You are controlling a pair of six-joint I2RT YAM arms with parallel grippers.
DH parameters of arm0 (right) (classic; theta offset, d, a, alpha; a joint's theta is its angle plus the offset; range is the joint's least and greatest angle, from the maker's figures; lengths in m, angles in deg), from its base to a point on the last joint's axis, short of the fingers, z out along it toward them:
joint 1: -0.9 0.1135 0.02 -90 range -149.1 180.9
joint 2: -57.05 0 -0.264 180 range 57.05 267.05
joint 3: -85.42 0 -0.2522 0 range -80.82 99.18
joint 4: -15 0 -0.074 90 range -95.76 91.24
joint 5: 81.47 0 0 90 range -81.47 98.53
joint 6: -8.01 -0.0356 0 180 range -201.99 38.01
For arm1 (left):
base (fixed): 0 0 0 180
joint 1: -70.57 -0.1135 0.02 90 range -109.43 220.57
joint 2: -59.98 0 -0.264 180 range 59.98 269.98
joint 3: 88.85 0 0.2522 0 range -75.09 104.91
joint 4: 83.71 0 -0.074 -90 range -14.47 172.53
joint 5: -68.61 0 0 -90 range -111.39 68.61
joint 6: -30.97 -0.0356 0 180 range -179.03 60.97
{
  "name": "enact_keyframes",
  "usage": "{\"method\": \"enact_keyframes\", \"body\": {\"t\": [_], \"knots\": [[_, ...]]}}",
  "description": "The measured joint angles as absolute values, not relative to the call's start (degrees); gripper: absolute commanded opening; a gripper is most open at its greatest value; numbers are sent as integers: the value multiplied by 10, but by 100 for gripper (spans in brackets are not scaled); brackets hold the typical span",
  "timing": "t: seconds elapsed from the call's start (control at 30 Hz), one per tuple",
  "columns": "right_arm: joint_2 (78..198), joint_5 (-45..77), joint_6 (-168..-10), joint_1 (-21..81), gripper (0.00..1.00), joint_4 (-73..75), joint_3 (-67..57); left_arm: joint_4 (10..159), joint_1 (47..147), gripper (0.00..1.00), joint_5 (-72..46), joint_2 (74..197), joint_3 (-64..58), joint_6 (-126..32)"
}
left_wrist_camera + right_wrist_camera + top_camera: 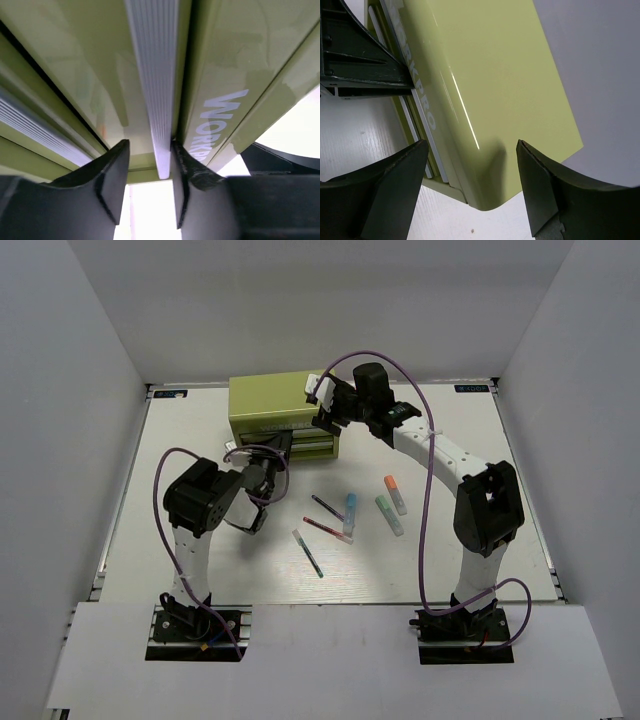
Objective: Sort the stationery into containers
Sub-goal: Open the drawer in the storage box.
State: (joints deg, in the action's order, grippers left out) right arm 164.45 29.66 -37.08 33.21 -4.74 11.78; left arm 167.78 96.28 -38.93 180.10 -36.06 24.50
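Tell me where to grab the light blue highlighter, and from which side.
Take the light blue highlighter at mid-barrel, straight from above, fingers closing across its width. It lies flat, running roughly near to far; the red pen ends close by its near end, so probably avoid that end.

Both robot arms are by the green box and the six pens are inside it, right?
No. The top view shows the six pens lying on the table in front of the green box, not inside it. The left arm and right arm are by it.
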Motion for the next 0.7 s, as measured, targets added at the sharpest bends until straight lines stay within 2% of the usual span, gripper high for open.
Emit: {"method": "enact_keyframes", "body": {"t": [0.13,0.2,0.43,0.6,0.7], "knots": [[1644,304,-364,332,78,-43,117,1685,970,35,-405,1801,-362,255],[1644,311,-361,332,78,-40,116,1687,972,33,-410,1801,-362,258],[1644,337,-339,332,90,-34,115,1691,979,20,-428,1800,-361,266],[1644,362,-303,333,90,-41,116,1691,981,2,-433,1800,-361,268],[1651,372,-281,333,88,-61,131,1690,982,0,-436,1800,-361,270]]}}
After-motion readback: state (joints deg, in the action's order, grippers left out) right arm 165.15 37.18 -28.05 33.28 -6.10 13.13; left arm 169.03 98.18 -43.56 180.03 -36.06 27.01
